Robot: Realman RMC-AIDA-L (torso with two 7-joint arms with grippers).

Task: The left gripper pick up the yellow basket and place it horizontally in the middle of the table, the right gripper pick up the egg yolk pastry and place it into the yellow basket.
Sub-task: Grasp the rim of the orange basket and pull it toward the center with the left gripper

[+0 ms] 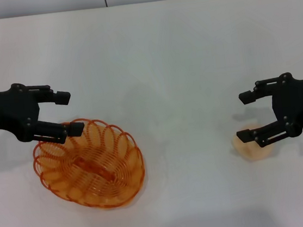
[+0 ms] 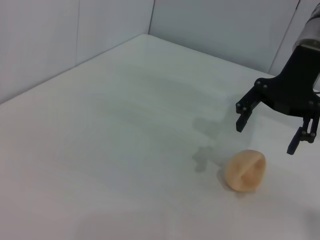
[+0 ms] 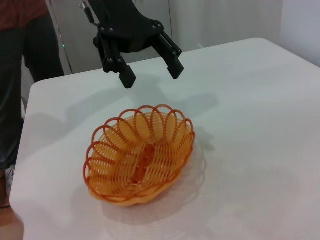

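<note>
Left pincer [image 1: 67,113] gaping, empty, above the basket [image 1: 90,163] rim near the counter's [image 1: 178,61] left edge. Right pincer [image 1: 246,115] gaping, empty, over the pastry [image 1: 254,146] near the right edge. Neither lifted; both steps remain.

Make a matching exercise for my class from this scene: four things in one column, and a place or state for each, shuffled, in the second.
Things:
1. yellow basket
2. egg yolk pastry
3. left gripper
4. right gripper

Places or states:
A. open, above the small bun
B. lies on the table's left side, holding nothing
C. open, over the basket's far rim
D. sits on the table's right side

Pairs: 1-B, 2-D, 3-C, 4-A
</note>
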